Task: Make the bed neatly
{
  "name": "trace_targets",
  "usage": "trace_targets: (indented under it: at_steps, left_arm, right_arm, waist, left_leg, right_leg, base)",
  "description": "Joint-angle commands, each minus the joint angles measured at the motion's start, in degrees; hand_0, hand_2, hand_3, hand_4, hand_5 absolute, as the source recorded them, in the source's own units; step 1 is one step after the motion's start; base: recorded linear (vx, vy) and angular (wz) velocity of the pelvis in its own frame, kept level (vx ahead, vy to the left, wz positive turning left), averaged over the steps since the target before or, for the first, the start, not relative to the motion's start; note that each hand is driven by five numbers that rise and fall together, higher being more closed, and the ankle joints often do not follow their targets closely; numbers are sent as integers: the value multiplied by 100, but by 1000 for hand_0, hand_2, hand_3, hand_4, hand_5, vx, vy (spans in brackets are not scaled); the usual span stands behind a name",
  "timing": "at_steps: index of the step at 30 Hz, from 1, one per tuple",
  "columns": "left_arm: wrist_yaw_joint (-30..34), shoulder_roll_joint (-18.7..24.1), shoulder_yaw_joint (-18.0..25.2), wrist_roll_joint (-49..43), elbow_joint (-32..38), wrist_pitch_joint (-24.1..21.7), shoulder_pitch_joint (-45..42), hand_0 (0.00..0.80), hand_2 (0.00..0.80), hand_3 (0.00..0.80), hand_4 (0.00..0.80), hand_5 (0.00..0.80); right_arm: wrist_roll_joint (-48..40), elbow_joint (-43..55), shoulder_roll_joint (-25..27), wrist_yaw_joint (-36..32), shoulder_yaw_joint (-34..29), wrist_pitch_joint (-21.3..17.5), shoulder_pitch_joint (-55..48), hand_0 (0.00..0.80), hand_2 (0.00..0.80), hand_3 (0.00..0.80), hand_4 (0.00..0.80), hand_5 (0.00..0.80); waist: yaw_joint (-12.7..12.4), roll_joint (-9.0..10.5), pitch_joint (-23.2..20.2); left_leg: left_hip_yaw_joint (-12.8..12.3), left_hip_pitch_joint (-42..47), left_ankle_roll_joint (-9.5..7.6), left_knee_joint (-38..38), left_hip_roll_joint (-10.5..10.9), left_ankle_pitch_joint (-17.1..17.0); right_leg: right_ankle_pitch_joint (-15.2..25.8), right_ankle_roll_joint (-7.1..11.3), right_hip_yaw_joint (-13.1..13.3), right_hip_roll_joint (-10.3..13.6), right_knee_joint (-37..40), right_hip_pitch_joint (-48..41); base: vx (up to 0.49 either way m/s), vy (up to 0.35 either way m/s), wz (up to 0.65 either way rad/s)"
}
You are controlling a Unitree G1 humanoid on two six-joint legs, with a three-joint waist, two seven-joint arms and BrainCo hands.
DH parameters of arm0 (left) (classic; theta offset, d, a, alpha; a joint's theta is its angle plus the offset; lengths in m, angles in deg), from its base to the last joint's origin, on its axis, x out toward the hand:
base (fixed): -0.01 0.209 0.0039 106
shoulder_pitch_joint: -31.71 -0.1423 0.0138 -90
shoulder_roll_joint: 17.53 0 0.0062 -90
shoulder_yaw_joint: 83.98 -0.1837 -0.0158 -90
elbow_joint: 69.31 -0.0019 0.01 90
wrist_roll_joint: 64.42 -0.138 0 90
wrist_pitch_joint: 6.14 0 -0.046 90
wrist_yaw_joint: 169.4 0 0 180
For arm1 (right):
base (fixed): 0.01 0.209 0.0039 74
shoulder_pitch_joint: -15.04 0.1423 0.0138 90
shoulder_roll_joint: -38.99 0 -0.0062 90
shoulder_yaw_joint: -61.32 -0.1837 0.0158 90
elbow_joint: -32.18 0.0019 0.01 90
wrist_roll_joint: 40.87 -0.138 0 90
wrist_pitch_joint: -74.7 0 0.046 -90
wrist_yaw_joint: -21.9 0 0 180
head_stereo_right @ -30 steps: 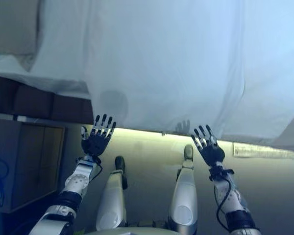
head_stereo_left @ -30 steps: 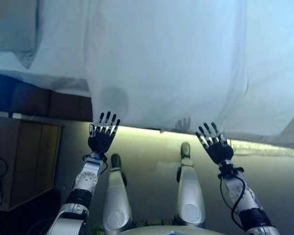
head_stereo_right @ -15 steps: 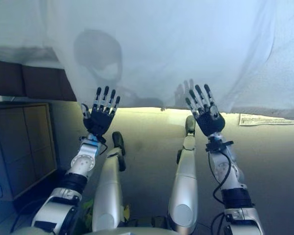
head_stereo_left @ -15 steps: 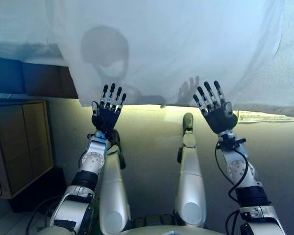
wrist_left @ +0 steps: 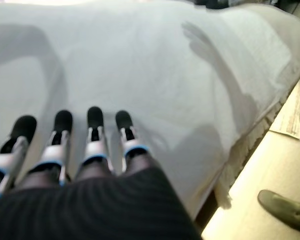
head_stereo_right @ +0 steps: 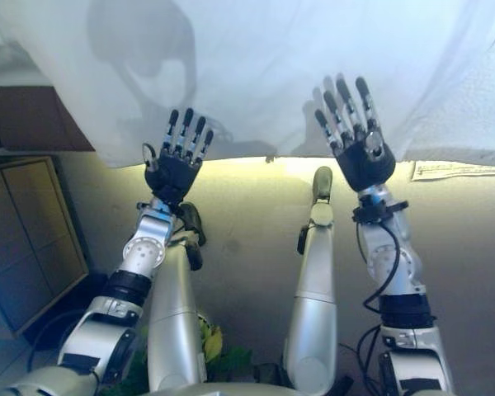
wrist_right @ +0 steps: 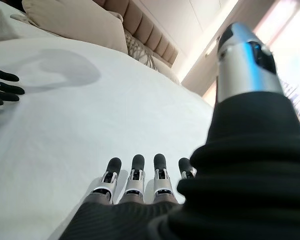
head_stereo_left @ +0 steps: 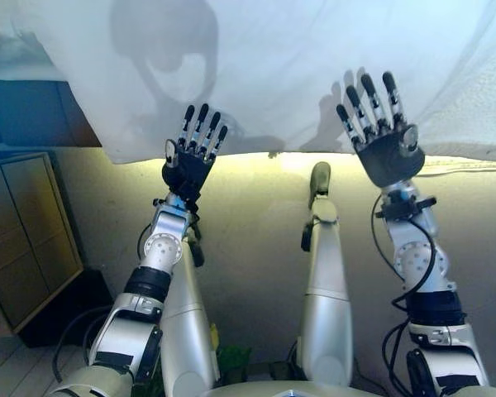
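Sheet [head_stereo_left: 314, 58] spreads white over the bed in front of me, w/ its near edge hanging down the bed's side above the floor [head_stereo_left: 248, 223]. Surface looks mostly smooth from the wrist views, w/ a soft fold running toward the corner on my right.

My left hand [head_stereo_left: 186, 169] is up at the hanging edge, palm facing up toward me, fingers [wrist_left: 95, 145] straight and spread a bit, tips over the sheet's lower border. Holding nothing. Can't tell whether the tips actually touch the cloth or hover just off it.

My right hand [head_stereo_left: 386, 153] is a little higher than the left, also w/ straight splayed fingers [wrist_right: 135, 182], reaching over the sheet near the edge. Nothing pinched or gripped there either; thumb sits apart from the rest. Contact w/ cloth: can't tell.

Both hands are well apart from each other, roughly side by side along the bed's edge.

Pillow [wrist_right: 75, 25] lies at the far end of the bed, resting against the padded beige headboard [wrist_right: 140, 32]. Wooden cabinet [head_stereo_left: 25, 240] stands on the floor off to my left, beside the bed. Flat paper-like strip [wrist_left: 292, 112] lies on the floor close to the bed's side on my right.
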State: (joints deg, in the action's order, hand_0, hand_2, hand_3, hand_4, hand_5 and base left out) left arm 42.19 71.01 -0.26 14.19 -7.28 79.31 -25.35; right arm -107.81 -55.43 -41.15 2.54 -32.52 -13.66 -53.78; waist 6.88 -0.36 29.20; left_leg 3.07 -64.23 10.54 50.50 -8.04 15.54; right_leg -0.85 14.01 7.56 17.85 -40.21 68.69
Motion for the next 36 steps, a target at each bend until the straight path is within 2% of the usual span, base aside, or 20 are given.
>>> trace_targets:
  at_steps: [1,6,10,14,17,21,23,25,27,29,32,34,36]
  left_arm:
    - [-366,268,142,-336,181,81,305,0,0,0,0,0]
    - [-1528,571,168,-120,-246,-304,256,0,0,0,0,0]
    - [-2609,779,264,134,-1001,-520,219,0,0,0,0,0]
    - [-3203,831,408,-166,-1898,-615,341,0,0,0,0,0]
    - [-3626,896,719,-332,-2482,-618,372,0,0,0,0,0]
    - [-3683,1102,1126,-306,-3227,-361,367,0,0,0,0,0]
    - [-3499,1128,1252,-99,-3332,-363,360,0,0,0,0,0]
    - [-3074,1065,1350,311,-3173,-553,195,0,0,0,0,0]
    - [-2725,952,1441,820,-2839,-738,-56,0,0,0,0,0]
    - [-2066,806,1512,1425,-2344,-883,-405,0,0,0,0,0]
    - [-655,545,1505,2120,-1013,-709,-858,0,0,0,0,0]
    - [318,183,1367,2142,112,-623,-1207,0,0,0,0,0]
    - [1140,-203,1229,1915,876,-612,-1470,0,0,0,0,0]
  right_arm:
    - [-19,381,180,49,-183,-104,41,0,0,0,0,0]
    - [-194,131,481,173,-208,-34,252,0,0,0,0,0]
    - [-307,-239,913,166,-168,-62,480,0,0,0,0,0]
    - [-371,-527,1184,173,-58,-120,769,0,0,0,0,0]
    - [-385,-504,1330,291,-10,-110,869,0,0,0,0,0]
    - [-444,-487,1404,391,2,-99,947,0,0,0,0,0]
    - [-525,-434,1436,436,18,-99,948,0,0,0,0,0]
    - [-560,-368,1442,471,29,-124,902,0,0,0,0,0]
    - [-594,-333,1445,437,-49,-135,809,0,0,0,0,0]
    - [-587,-324,1474,411,-144,-118,773,0,0,0,0,0]
    - [-483,-306,1511,423,-270,-38,789,0,0,0,0,0]
    - [-375,-231,1452,486,-375,-36,737,0,0,0,0,0]
    - [-270,-182,1337,497,-470,-61,652,0,0,0,0,0]
  waist:
    - [19,-47,59]
    - [-21,-200,59]
    - [-42,-399,59]
    - [-22,-478,59]
    - [-9,-491,59]
    - [-3,-483,59]
    - [-2,-466,59]
    - [-26,-481,59]
    - [-59,-524,59]
    - [-116,-600,59]
    - [-210,-737,59]
    - [-282,-820,59]
    - [-337,-893,59]
  left_leg:
    - [20,-971,-565,354,419,-728]
    - [-58,-1258,-631,755,435,-589]
    - [-167,-1352,-633,840,467,-605]
    - [-246,-1398,-602,862,457,-646]
    - [-276,-1390,-560,855,447,-688]
    - [-285,-1338,-513,870,444,-699]
    - [-289,-1290,-498,820,444,-716]
    - [-301,-1208,-492,747,451,-731]
    - [-315,-1088,-490,644,461,-731]
    - [-321,-918,-479,502,507,-724]
    - [-314,-640,-445,256,581,-715]
    - [-319,-520,-445,139,615,-677]
    - [-317,-462,-452,99,657,-600]
  right_leg:
    - [-288,-732,-42,-606,-1016,353]
    - [-440,-828,18,-597,-1413,664]
    - [-510,-876,87,-550,-1595,867]
    - [-541,-928,103,-522,-1667,984]
    - [-535,-952,112,-513,-1668,1022]
    - [-545,-972,96,-493,-1683,1016]
    - [-534,-984,83,-494,-1648,993]
    - [-514,-977,66,-477,-1600,950]
    - [-499,-954,52,-444,-1538,885]
    - [-495,-920,43,-399,-1451,774]
    - [-503,-896,57,-338,-1269,579]
    - [-506,-887,62,-274,-1181,505]
    - [-527,-875,70,-227,-1142,460]
  base:
    - [0,0,0]
    - [31,45,-3]
    - [21,114,9]
    - [5,79,2]
    - [7,61,1]
    - [3,23,1]
    - [0,0,0]
    - [0,0,0]
    - [0,0,0]
    - [0,0,0]
    - [8,7,1]
    - [10,-6,12]
    - [-11,-33,16]
